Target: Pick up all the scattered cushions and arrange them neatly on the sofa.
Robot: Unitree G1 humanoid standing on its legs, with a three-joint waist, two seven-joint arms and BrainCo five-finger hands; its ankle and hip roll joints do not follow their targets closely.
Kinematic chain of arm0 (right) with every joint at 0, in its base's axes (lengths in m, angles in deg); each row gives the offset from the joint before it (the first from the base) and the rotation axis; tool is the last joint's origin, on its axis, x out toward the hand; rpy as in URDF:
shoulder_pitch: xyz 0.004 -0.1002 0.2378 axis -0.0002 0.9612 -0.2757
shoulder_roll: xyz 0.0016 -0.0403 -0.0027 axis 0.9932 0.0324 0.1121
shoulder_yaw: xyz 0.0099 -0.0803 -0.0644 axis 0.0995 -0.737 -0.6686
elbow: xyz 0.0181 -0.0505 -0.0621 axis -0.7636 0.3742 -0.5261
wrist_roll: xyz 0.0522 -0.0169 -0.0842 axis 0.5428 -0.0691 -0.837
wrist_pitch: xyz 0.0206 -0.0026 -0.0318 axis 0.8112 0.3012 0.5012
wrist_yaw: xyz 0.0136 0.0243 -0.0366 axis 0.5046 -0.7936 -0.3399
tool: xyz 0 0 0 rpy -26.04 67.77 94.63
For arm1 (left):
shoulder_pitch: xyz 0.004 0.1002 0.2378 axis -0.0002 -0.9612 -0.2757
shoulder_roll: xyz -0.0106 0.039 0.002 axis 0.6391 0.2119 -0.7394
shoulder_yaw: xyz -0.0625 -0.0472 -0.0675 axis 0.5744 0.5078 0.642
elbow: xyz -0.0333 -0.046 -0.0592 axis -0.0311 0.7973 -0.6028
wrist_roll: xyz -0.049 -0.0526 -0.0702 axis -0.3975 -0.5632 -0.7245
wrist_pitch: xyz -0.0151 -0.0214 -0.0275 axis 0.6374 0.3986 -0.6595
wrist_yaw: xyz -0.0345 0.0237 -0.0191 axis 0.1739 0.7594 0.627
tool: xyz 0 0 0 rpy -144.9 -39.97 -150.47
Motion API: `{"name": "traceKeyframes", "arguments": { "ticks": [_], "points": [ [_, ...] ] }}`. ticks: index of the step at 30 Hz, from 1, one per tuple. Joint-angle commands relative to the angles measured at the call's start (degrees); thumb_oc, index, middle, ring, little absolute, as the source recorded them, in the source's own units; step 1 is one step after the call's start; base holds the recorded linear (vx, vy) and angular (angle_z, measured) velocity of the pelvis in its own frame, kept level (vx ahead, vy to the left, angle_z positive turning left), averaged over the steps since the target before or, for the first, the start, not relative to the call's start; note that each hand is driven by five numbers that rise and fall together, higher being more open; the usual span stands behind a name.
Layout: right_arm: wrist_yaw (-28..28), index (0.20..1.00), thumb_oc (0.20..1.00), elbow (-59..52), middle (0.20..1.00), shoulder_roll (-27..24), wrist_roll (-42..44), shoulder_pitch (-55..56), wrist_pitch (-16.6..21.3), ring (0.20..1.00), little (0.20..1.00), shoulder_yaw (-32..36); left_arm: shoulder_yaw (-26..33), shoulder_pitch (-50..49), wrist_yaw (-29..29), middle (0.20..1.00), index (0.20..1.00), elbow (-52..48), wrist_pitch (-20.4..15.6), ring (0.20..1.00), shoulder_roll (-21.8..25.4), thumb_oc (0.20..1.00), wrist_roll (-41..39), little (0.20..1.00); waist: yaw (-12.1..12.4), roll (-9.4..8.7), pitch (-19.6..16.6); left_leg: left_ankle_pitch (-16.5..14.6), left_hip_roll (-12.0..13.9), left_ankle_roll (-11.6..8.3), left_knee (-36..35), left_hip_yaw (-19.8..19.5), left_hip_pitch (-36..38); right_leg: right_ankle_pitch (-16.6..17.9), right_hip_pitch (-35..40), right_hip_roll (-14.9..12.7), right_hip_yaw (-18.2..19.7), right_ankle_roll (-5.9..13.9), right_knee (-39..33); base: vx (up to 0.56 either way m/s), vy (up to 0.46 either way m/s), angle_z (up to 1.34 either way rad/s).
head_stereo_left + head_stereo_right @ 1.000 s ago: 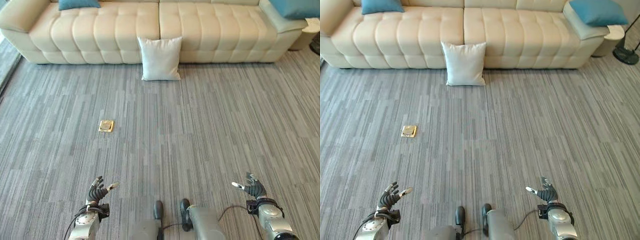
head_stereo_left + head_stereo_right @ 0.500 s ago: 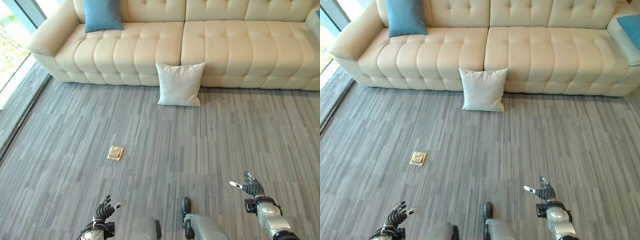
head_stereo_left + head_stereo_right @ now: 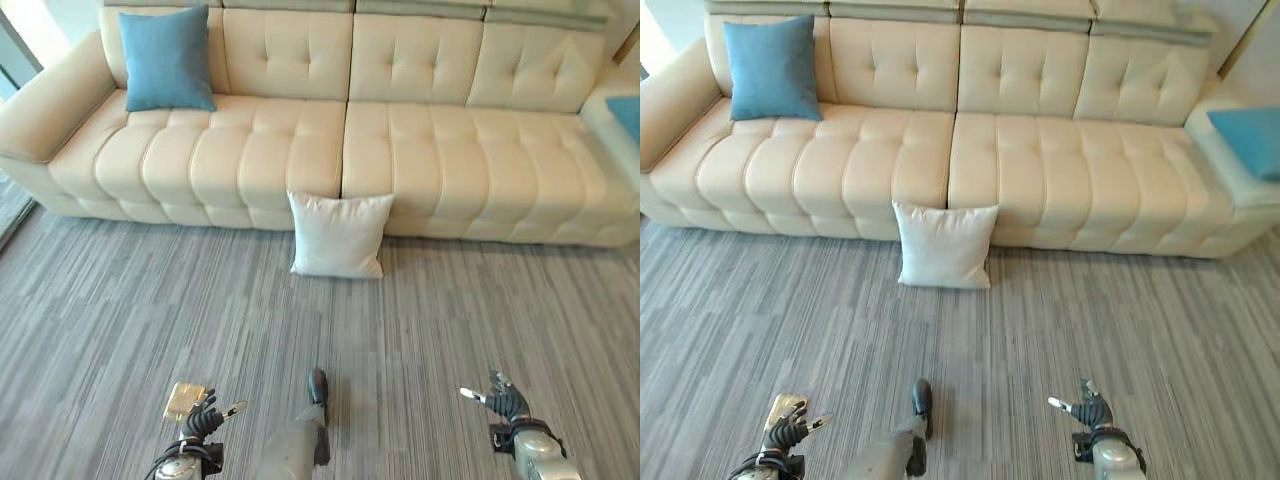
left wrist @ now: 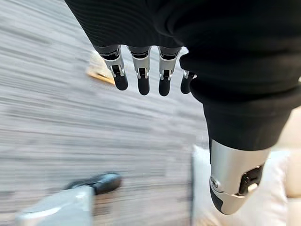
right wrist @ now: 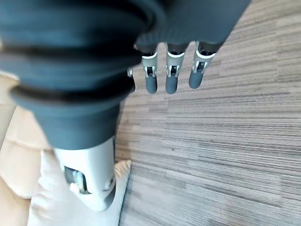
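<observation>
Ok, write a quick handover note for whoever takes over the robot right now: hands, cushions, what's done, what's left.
Left hand: open, empty, low over the carpet.
Right hand: open, empty, also low.
White cushion: on the floor, leaning against the sofa front near the middle.
Blue cushion: upright on the sofa's left end. Another blue cushion lies at the right end.
Small gold object lies on the carpet by the left hand.
Left to do: pick up the white cushion and set it on the sofa.

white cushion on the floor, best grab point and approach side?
Take the white cushion by its top corners, probably one hand each, coming straight from the front. It stands upright on the carpet, leaning back against the sofa front, so its top edge is free while the back and bottom are blocked.
</observation>
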Motion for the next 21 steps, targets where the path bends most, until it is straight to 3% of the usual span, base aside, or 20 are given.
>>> {"name": "traceKeyframes", "arguments": {
  "ticks": [1, 2, 3, 4, 6, 9, 12, 13, 16, 18, 20, 21],
  "points": [
    [0.25, 1.0, 1.0, -2.6, 1.0, -1.48, -0.64, -1.51, 1.29, 1.0, 1.0, 1.64, -1.16, 2.68, 0.04, 1.0, 1.0, -1.3, -1.3, 1.0, 1.97, 1.0, 3.02, 1.0, 0.21, -0.32, -0.02, -1.17, 4.31, -10.27, 1.57, -1.06, -0.91, 10.37, -10.06, -5.58, -0.47, 2.93, 8.35, 0.24, 0.183, -0.27],
    [0.25, 1.0, 1.0, -2.59, 1.0, -1.49, -0.64, -1.52, 1.29, 1.0, 1.0, 1.65, -1.16, 2.7, 0.05, 1.0, 1.0, -1.3, -1.3, 1.0, 1.97, 1.0, 3.02, 1.0, 0.33, -0.2, -0.12, -1.12, 4.49, -10.29, 1.57, -1.01, -1.06, 10.5, -10.24, -5.43, -0.35, 2.9, 8.32, 0.26, 0.262, -0.18],
    [0.24, 1.0, 1.0, -3.83, 1.0, -0.95, -0.77, -2.37, 1.36, 1.0, 1.0, 0.85, -1.28, 3.22, -0.4, 1.0, 1.0, -2.41, -1.24, 1.0, 3.06, 1.0, 3.31, 1.0, -0.13, 0.14, 1.11, -3.43, 4.25, -8.54, 2.1, -0.88, 1.42, 16.19, -15.86, -6.54, -0.06, 3.9, 19.09, 0.24, 0.263, -0.18],
    [0.35, 1.0, 1.0, -4.09, 1.0, -0.54, -1.06, -3.31, 1.64, 1.0, 1.0, -0.09, -1.32, 3.5, -0.78, 1.0, 1.0, -2.68, -1.42, 1.0, 3.29, 1.0, 3.49, 1.0, -0.37, 0.58, 1.88, -4.79, 4.16, -7.82, 1.64, -0.77, 4.03, 16.75, -19.27, -7.4, -1.37, 3.71, 22.6, 0.35, 0.332, -0.31],
    [-0.03, 1.0, 1.0, -4.26, 1.0, -0.4, -1.41, -4.37, 1.41, 1.0, 1.0, -1.33, -1.66, 4.06, -0.86, 1.0, 1.0, -2.31, -1.52, 1.0, 3.57, 1.0, 4.04, 1.0, -0.99, 1.6, 2.64, -6.35, 3.82, -7.23, 0.46, -1.52, 8.2, 14.04, -23.85, -7.29, -3.9, 2.09, 22.74, 0.33, 0.204, -0.13],
    [-0.52, 1.0, 1.0, -4.32, 1.0, -1.09, -2.04, -5.09, 1.23, 1.0, 1.0, -2.44, -1.37, 3.44, -0.6, 1.0, 1.0, -2.4, -1.76, 1.0, 3.56, 1.0, 3.61, 1.0, -2.04, 2.46, 3.42, -8.53, 2.87, -7.18, -1.11, -3.24, 12.86, 10.05, -28.05, -5.95, -7.07, 1.31, 14.46, 0.37, 0.1, 0.06],
    [-0.56, 1.0, 1.0, -3.82, 1.0, -1.37, -2.08, -5.58, 0.96, 1.0, 1.0, -2.94, -0.94, 3.52, -0.52, 1.0, 1.0, -0.97, -1.55, 1.0, 2.71, 1.0, 2.95, 1.0, -3.13, 1.95, 4.33, -10.39, 0.99, -7.24, -1.53, -5.27, 15.99, 11.69, -30.59, -3.47, -7.34, 2.32, 4.28, 0.39, 0.024, 0.12],
    [-0.48, 1.0, 1.0, -3.92, 1.0, -1.57, -2.17, -5.29, 0.91, 1.0, 1.0, -2.78, -0.84, 3.79, -0.55, 1.0, 1.0, 0.5, -1.36, 1.0, 2.18, 1.0, 4.02, 1.0, -4.3, 1.31, 4.49, -12.06, -0.49, -7.27, -2.01, -6.82, 18.51, 13.69, -32.89, -1.77, -6.63, 3.14, -1.11, 0.55, -0.03, 0.12],
    [-0.44, 1.0, 1.0, -3.6, 1.0, -1.81, -2.58, -4.28, 0.82, 1.0, 1.0, -2.33, -0.56, 3.8, -0.42, 1.0, 1.0, 2.16, -1.34, 1.0, 1.7, 1.0, 5.17, 1.0, -5.61, 1.35, 4.51, -14.72, -0.93, -7.76, -2.08, -9.14, 21.87, 15.75, -35.03, -1.35, -7.26, 3.7, -4.3, 0.45, -0.068, 0.41],
    [-0.74, 1.0, 1.0, -3.56, 1.0, -1.96, -1.76, -2.58, 1.06, 1.0, 1.0, -1.48, -0.86, 3.15, 0.03, 1.0, 1.0, 1.96, -1.57, 1.0, 1.24, 1.0, 4.67, 1.0, -5.94, 0.73, 3.46, -17.63, -1.65, -8.19, -0.11, -10.52, 23.35, 16.93, -32.52, -1.9, -6.29, 2.66, -5.65, 0.42, -0.127, 0.74],
    [-0.78, 1.0, 1.0, -3.67, 1.0, -2.26, -1.27, -1.4, 1.03, 1.0, 1.0, -0.61, -0.82, 2.38, 0.04, 1.0, 1.0, 2.44, -1.47, 1.0, 0.93, 1.0, 4.65, 1.0, -6.3, 1.19, 2.43, -19.42, -0.52, -9.45, 2.36, -10.15, 24.46, 17.05, -31.07, -2.44, -7.66, 1.95, -4.7, 0.4, -0.157, 0.73],
    [-0.71, 1.0, 1.0, -3.89, 1.0, -2.38, -0.95, -0.85, 1.27, 1.0, 1.0, -0.09, -0.94, 2.19, 0.05, 1.0, 1.0, 3.05, -1.41, 1.0, 0.59, 1.0, 4.5, 1.0, -6.76, 1.73, 2.07, -18.81, 0.56, -10.89, 4.41, -9.57, 24.45, 16.56, -30.21, -2.48, -8.6, 1.46, -4.31, 0.37, -0.163, 0.62]
  ]
}}
